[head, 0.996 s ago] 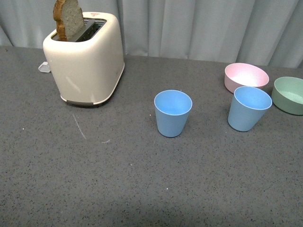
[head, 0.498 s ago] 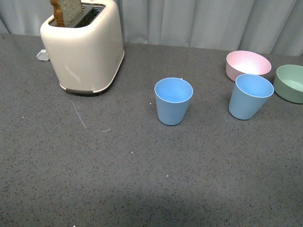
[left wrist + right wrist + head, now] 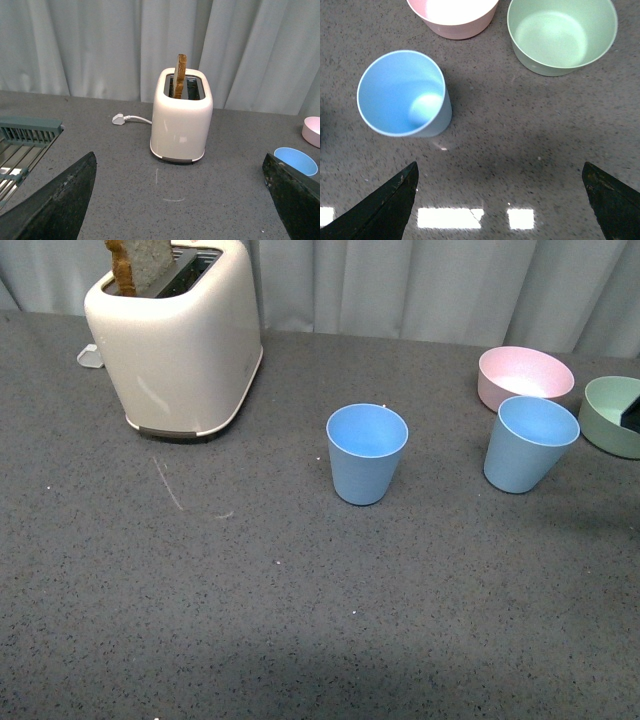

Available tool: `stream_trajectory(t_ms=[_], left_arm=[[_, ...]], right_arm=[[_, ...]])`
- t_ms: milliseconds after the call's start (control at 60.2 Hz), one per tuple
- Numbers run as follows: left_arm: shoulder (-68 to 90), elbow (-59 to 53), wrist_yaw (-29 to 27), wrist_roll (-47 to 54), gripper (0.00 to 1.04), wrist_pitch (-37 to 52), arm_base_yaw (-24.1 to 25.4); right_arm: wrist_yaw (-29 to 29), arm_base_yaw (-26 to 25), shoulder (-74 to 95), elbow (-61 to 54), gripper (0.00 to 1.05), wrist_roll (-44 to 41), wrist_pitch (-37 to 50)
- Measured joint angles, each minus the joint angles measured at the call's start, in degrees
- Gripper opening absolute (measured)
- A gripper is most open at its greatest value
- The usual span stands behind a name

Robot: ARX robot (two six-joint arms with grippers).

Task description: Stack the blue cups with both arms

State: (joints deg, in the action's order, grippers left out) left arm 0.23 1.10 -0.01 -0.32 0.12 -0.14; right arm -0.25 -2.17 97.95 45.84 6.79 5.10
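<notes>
- The right gripper [image 3: 499, 165] hangs above the table with its fingers spread wide and nothing between them. The dark corner at the front view's right edge is probably part of it.
- The right blue cup [image 3: 402, 95] stands upright, mouth up, just in front of the pink bowl [image 3: 452, 15] and near the green bowl [image 3: 562, 32]. It lies outside the finger gap, off toward the robot's left.
- The left gripper [image 3: 178, 156], also wide open and empty, faces the toaster [image 3: 181, 120]. The centre blue cup [image 3: 367, 453] stands well apart, to its right.
- The right arm is the nearer to a cup. Its next move likely calls for a shift leftward and down to straddle the vertical wall.
</notes>
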Motion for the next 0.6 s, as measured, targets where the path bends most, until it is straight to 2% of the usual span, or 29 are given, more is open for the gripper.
stream_trajectory(t_ms=[266,598], left_arm=[[0.0,0.0,0.0,0.0,0.98,0.0,0.0],[0.0,0.0,0.0,0.0,0.98,0.0,0.0]], right_arm=[[-1.6,2.1,11.1,10.9,0.95,11.5,-5.8],[-1.4,4.6,19.9,19.1,0.95,19.9,-9.6]])
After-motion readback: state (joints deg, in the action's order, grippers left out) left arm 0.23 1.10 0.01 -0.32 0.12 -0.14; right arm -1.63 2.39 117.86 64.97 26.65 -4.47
